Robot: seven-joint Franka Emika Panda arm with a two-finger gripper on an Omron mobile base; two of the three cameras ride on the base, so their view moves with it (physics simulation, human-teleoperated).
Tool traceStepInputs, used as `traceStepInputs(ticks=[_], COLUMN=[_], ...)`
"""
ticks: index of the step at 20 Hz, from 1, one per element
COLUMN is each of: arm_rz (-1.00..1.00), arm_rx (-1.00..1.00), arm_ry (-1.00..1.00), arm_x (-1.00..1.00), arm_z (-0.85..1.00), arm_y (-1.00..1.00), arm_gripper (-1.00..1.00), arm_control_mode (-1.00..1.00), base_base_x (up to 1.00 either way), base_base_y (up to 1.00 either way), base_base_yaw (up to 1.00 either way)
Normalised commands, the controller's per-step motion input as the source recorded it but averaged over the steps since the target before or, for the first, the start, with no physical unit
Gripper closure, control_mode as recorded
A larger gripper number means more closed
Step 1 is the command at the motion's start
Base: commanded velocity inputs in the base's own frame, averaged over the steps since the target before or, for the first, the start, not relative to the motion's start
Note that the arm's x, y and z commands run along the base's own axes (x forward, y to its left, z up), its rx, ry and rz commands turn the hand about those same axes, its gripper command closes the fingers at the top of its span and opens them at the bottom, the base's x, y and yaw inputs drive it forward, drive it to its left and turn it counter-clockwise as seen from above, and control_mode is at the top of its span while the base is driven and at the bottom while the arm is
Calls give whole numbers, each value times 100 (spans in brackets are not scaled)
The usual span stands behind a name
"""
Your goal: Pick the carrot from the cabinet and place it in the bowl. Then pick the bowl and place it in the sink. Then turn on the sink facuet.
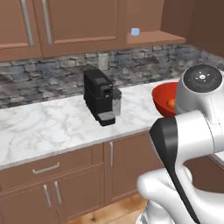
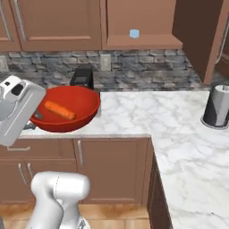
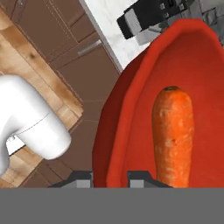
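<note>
- Holding bowl (image 2: 67, 109) by its rim, claw (image 3: 110, 177) was clamped on it, carrot (image 2: 59, 110) already inside.
- Sink drop and faucet were left.

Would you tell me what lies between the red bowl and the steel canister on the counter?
Nothing: in the right base view, bare marble counter runs from the bowl to the canister.

We see white marble table (image 2: 134, 114) carrying black coffee machine (image 1: 99, 97) beyond the tool (image 3: 110, 178), grey canister (image 2: 217, 106) far to its right.
</note>
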Motion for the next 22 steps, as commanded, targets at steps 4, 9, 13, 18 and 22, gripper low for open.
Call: traceStepInputs(ticks=[4,9,13,18,22], arm_rz=[0,0,0,0,0], arm_rx=[0,0,0,0,0], arm_ry=[0,0,0,0,0], arm_x=[0,0,0,0,0], arm_z=[0,0,0,0,0], arm_y=[0,0,0,0,0], arm_gripper=[100,100,100,100,100], arm_control_mode=[100,100,100,100,100], base_base_x=[-35,-39,-39,-35,-16], base_base_y=[46,39,33,24,-4], base_base_yaw=[-63,-67,-68,-68,-61])
